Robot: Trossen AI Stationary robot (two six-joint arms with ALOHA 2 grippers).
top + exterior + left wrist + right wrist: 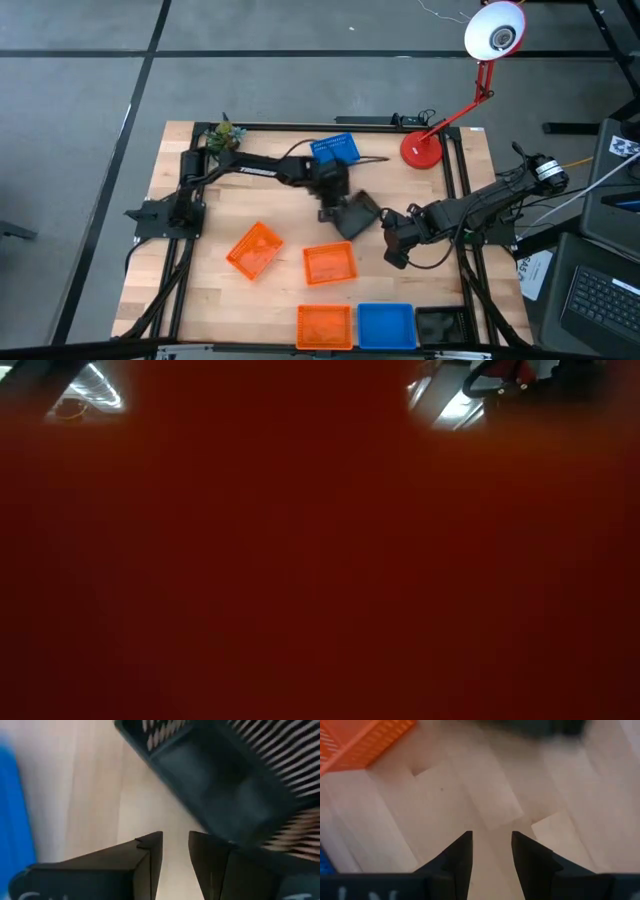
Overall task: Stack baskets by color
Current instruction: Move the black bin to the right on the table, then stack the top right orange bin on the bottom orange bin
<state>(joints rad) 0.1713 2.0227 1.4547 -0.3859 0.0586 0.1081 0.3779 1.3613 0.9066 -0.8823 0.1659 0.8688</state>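
slatted plastic baskets, wooden table

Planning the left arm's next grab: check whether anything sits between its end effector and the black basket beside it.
Nothing visible does. The left end effector hangs open over bare table, right beside the black basket.

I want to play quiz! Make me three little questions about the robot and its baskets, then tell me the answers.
1. True or false: the black basket near the table's middle sits between the left gripper and the right gripper.
2. Which colour is the basket between the orange basket and the other black basket in the front row? A red, B blue, C green.
3. Fill in: the blue basket at the back lies beside the red ____.

Key: 1 true. 2 B. 3 lamp.
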